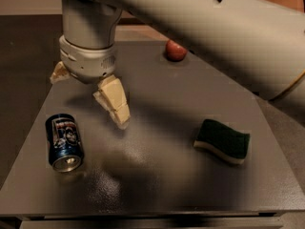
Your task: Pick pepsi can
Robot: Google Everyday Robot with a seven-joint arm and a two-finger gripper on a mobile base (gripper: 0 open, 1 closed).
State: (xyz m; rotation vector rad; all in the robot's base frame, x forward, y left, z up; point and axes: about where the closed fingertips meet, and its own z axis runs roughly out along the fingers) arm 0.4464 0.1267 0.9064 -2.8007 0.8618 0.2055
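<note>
The pepsi can is dark blue with a silver end and lies on its side at the front left of the grey table, its silver end toward the front edge. My gripper hangs above the table just behind and to the right of the can, apart from it. It is open and empty. One pale finger points down toward the table. The other finger shows only partly beside the round wrist.
A green sponge lies at the right of the table. A red apple sits at the far edge. The large pale arm spans the upper right of the view. The floor beyond the table's edges is dark.
</note>
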